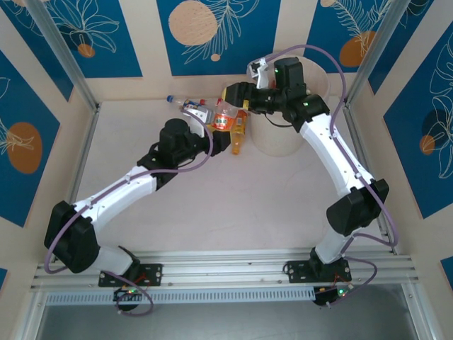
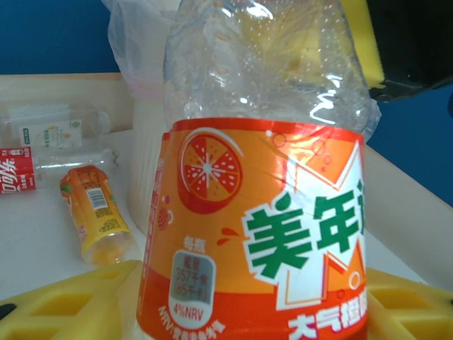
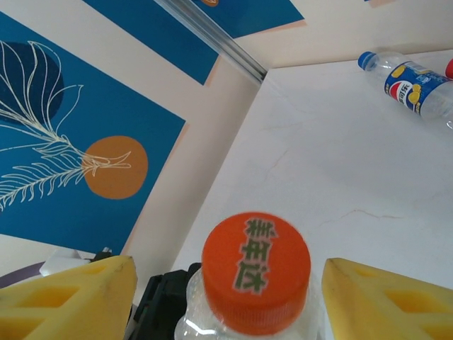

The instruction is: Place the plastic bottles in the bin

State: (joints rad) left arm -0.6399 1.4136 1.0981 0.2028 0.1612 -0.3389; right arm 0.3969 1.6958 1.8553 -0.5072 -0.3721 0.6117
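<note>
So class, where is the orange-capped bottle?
Back centre in the top view, just left of the bin, the orange-capped bottle is gripped by the left gripper, right gripper open around its cap.

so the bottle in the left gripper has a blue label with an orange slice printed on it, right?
Not quite. The label on the bottle in the left gripper is orange, not blue, with green lettering. The orange slice printed on it is right. The left wrist view shows it close up.
</note>
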